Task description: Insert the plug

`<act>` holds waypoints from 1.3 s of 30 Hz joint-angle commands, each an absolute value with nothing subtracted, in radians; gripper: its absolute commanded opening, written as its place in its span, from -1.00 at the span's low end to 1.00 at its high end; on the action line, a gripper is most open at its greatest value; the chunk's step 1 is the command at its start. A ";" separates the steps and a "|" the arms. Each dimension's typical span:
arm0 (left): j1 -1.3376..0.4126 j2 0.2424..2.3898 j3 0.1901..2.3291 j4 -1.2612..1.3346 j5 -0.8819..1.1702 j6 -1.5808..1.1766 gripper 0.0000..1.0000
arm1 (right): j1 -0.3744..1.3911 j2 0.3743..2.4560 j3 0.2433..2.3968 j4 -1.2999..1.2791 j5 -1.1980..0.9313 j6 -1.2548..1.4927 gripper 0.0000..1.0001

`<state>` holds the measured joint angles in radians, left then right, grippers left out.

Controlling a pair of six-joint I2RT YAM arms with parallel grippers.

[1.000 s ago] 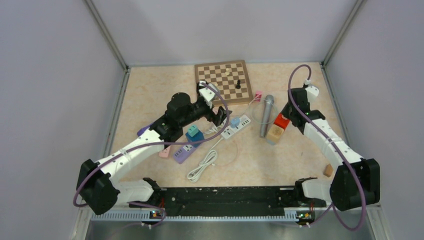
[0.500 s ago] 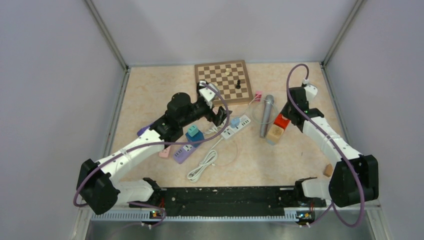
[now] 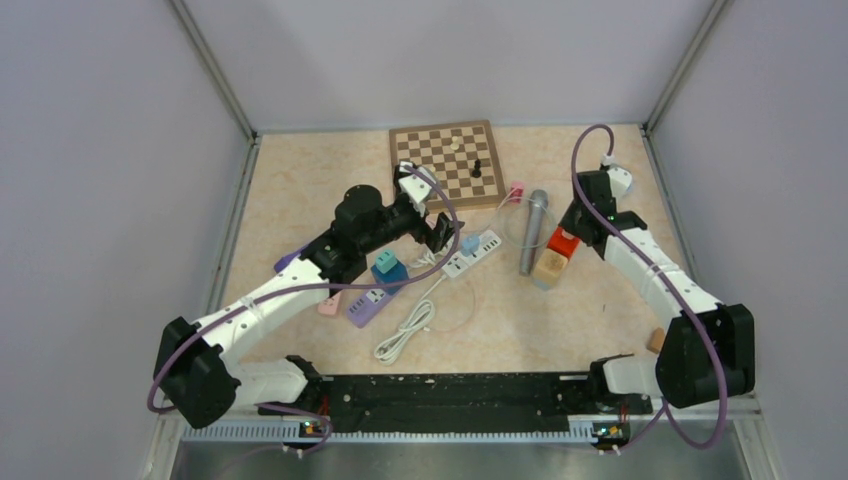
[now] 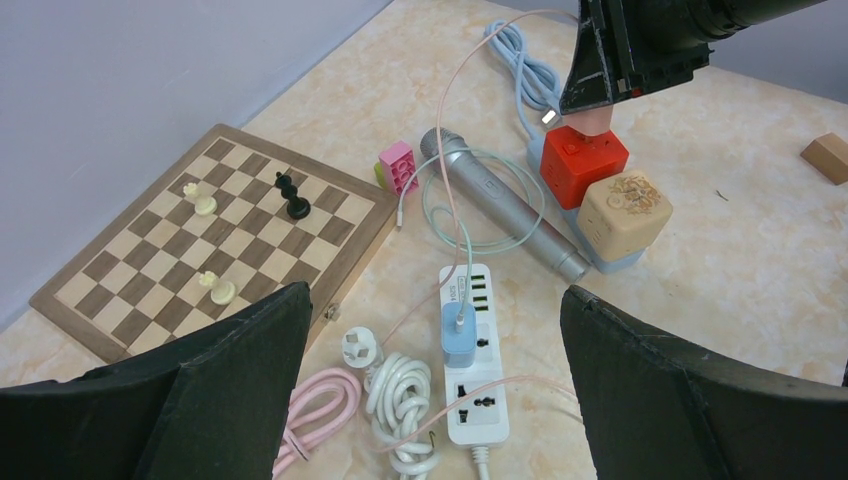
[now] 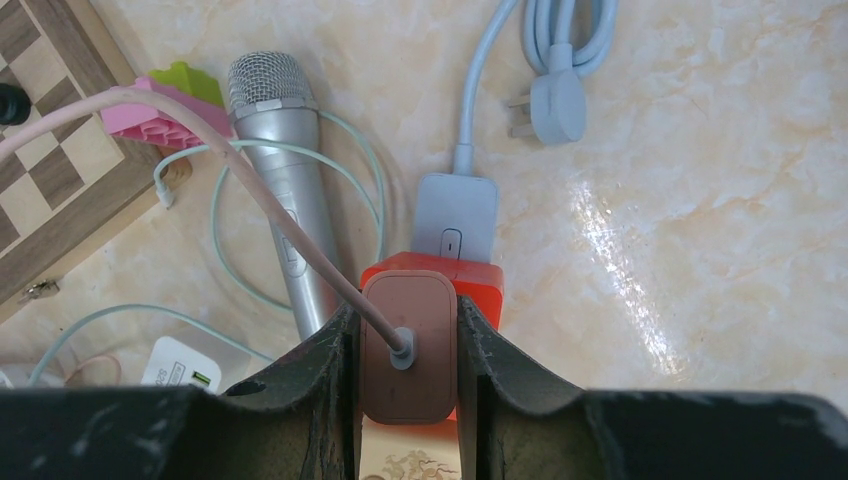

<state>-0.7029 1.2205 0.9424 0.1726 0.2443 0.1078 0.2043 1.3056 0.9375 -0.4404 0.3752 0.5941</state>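
- The right gripper (image 5: 408, 322) has its fingers drawn in narrow, clamped on the two sides of the pink plug (image 5: 420, 385).
- The plug sits at the top of the red cube (image 4: 585, 162). I can't tell whether it is pushed home.
- Its pink cable (image 5: 200, 130) runs off to the left, over the mic (image 4: 500, 205).
- The left gripper (image 4: 435, 300) hangs with fingers wide, holding nothing.
- Under it lies the white strip (image 4: 472, 405), with a blue charger (image 4: 459, 335) plugged in.
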 commanded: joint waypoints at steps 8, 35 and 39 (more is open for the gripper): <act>-0.705 1.230 0.978 0.211 0.236 0.118 0.97 | 0.196 1.308 0.971 -0.529 0.413 0.567 -1.00; -0.704 1.236 0.976 0.206 0.231 0.126 0.98 | 0.229 1.309 0.908 -0.493 0.421 0.572 -1.00; -0.704 1.239 0.978 0.206 0.227 0.130 0.98 | 0.266 1.313 0.905 -0.519 0.465 0.618 -1.00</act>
